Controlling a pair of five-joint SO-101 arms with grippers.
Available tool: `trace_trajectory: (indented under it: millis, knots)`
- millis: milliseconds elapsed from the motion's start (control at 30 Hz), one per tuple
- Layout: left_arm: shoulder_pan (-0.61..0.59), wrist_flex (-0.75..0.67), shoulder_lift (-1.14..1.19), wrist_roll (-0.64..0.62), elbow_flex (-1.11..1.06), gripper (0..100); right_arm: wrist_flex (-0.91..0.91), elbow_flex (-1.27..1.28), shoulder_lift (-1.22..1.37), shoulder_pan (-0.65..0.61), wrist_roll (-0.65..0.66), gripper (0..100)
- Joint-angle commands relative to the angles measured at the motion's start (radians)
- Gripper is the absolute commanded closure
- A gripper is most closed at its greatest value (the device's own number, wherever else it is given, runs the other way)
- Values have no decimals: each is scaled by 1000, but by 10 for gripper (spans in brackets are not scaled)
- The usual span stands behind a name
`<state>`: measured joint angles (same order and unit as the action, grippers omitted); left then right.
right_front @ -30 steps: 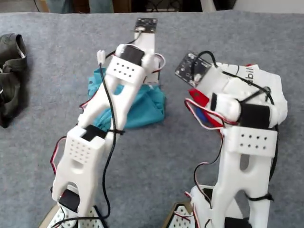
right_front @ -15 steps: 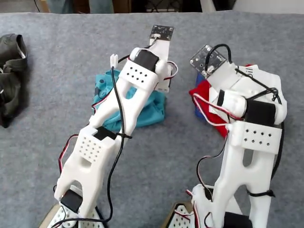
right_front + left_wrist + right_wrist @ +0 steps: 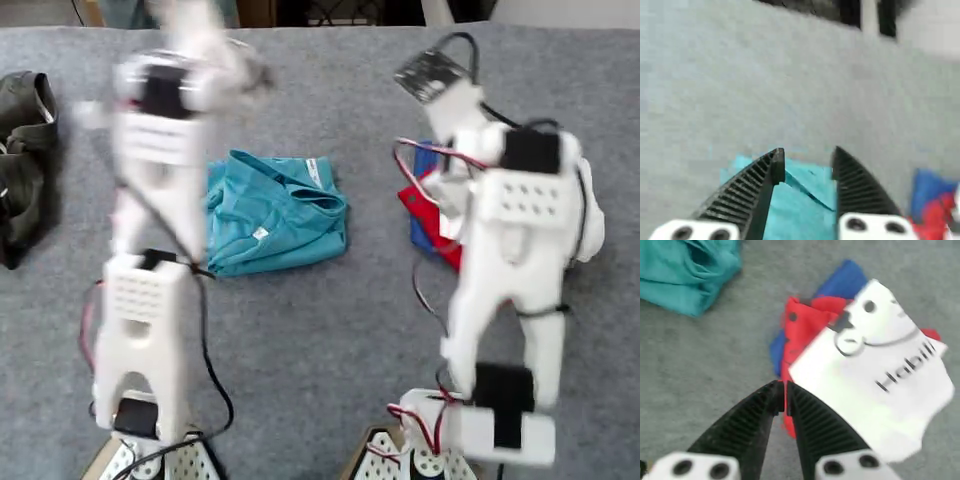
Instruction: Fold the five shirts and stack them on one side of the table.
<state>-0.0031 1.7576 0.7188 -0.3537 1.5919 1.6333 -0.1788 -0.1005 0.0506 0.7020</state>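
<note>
— Left hand (image 3: 807, 152) hung half open and empty above the bench (image 3: 330, 330), with the teal shirt (image 3: 275, 212) below its tips, loosely folded.

— And the right hand (image 3: 784, 386)?

— Pinched nearly closed, seemingly on nothing. The white shirt (image 3: 875, 390) lay just beyond it, atop the red shirt (image 3: 805, 320) and blue shirt (image 3: 840, 277).

— So which step was it?

— Probably between folds: three stacked, teal done but apart from the pile, and the dark shirt (image 3: 22, 150) crumpled well off to the left hand's outer side.

— Next?

— I'd judge teal needed carrying onto the pile, gripped by a thick edge so the fold held.
</note>
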Motion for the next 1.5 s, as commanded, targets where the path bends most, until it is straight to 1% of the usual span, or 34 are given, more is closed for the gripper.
trace_trajectory:
  millis: [0,67,133,267,367,433,500,633,700,733,900,933,1033,1100,1233,1467]
  knots:
    - [-252,6,-109,64,45,929,98,-240,122,-163,-35,976]
    - [-357,6,-140,95,-42,955,115,-321,211,-250,-54,976]
    - [-427,6,-161,137,-171,972,117,-380,315,-322,-80,976]
    - [-515,6,-173,193,-490,971,117,-487,524,-440,-141,976]
    - [-556,-38,-163,210,-694,971,100,-593,674,-476,-172,976]
    - [-568,-129,-150,212,-835,971,97,-685,773,-477,-195,976]
    - [-565,-255,-149,207,-983,971,98,-786,872,-463,-207,976]
    - [-526,-525,-149,204,-1268,971,98,-984,1063,-382,-206,976]
    - [-515,-637,-152,206,-1351,971,97,-1102,1147,-334,-201,976]
    - [-510,-660,-152,206,-1365,971,97,-1165,1185,-311,-199,976]
    - [-492,-658,-152,206,-1346,971,15,-1478,1365,-232,-198,974]
    - [-490,-658,-152,206,-1345,971,-18,-1506,1392,-221,-198,974]
    - [-487,-658,-152,206,-1343,971,-141,-1466,1426,-201,-196,974]
    - [-486,-660,-150,207,-1342,971,-157,-1469,1429,-201,-196,974]
    - [-486,-660,-149,207,-1342,971,-118,-1498,1376,-199,-198,976]
    - [-486,-660,-147,207,-1342,971,132,-1492,1193,-215,-204,976]
